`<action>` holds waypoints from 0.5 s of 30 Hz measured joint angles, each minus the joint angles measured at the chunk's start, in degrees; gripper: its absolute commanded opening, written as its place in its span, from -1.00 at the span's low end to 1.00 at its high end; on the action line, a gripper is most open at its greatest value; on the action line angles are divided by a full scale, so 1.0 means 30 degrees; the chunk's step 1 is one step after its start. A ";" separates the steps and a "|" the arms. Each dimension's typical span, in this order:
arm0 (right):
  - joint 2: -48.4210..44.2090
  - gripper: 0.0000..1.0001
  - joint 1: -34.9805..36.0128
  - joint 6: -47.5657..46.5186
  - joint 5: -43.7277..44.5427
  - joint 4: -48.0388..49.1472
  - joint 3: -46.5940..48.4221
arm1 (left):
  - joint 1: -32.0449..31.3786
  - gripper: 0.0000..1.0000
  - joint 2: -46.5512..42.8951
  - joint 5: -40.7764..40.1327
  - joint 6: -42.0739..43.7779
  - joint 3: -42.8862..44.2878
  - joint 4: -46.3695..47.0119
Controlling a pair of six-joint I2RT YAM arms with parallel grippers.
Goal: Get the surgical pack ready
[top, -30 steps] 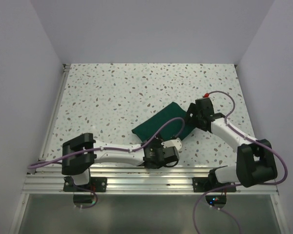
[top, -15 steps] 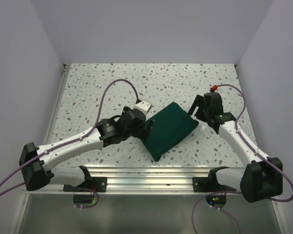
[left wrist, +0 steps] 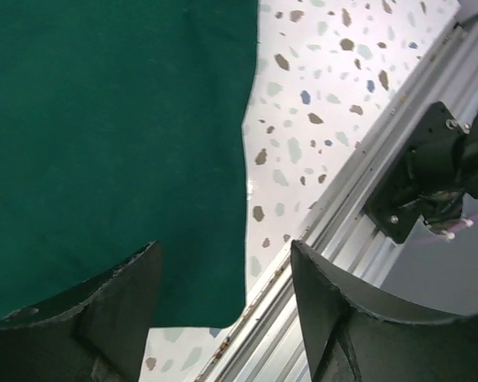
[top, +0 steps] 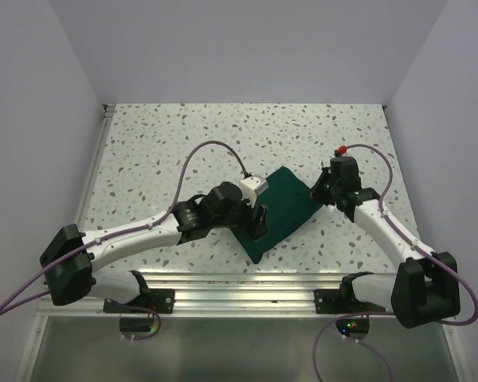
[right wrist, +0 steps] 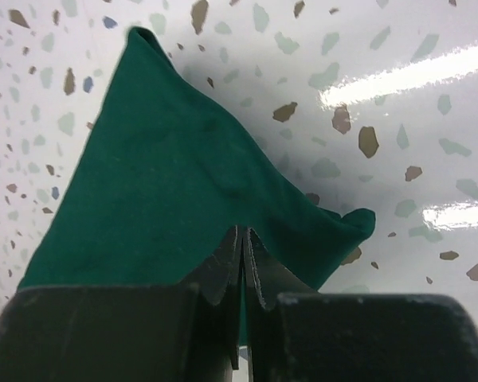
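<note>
Green surgical pack (top: 287, 203) below shut, empty right gripper (right wrist: 244, 232); left gripper (left wrist: 225, 253) open above

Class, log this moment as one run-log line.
left gripper: open over green cloth | right gripper: shut and empty above it

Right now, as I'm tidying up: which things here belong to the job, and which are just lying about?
In the job: plump dark green fabric pack; left gripper, open over its edge; right gripper, shut and empty above it.
Not part of it: speckled white table, aluminium rail, purple cables.
</note>
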 measured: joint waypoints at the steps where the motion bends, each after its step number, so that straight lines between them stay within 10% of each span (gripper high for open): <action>1: 0.0211 -0.96 0.0000 0.0007 0.0007 -0.0007 -0.0168 | -0.0117 0.35 0.0182 0.0379 -0.0051 -0.0189 0.0459; 15: 0.1690 -1.00 -0.0954 0.0087 0.1166 0.0772 -0.1129 | -0.2630 0.21 0.3162 0.2018 -0.0335 -0.2120 0.4838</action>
